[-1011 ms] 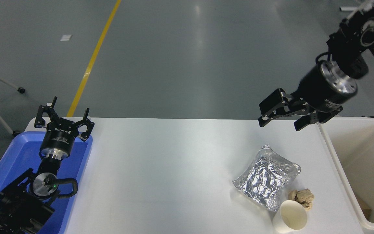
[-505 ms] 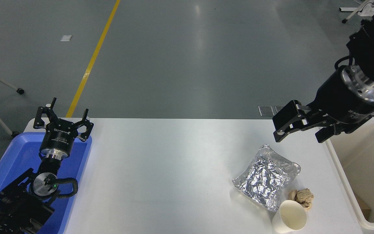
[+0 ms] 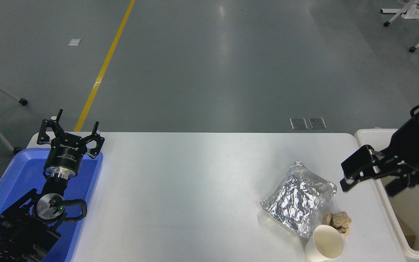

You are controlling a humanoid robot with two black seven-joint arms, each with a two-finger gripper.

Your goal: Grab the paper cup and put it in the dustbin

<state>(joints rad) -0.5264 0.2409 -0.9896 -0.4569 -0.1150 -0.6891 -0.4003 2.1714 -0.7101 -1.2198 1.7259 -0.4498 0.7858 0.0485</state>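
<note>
We see the paper cup (image 3: 324, 243) standing upright, mouth up, at the desk's (image 3: 195, 189) near right edge, touching the foil bag (image 3: 298, 198) and beside the tan paper wad (image 3: 339, 221). Our right pincer (image 3: 371, 180) hangs wide and empty over the dustbin (image 3: 380, 189) rim, so the cup lies nearer us and slightly left of it. The left pincer (image 3: 70, 136) rests spread over the blue tray (image 3: 9, 182), well apart.

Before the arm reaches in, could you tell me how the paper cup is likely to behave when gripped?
The paper cup looks thin-walled and empty, so it is probably very light and may crush under a firm squeeze. It stands upright with the foil bag and paper wad close behind it, so a sideways nudge could tip it, and its tapered shape might then roll.
</note>
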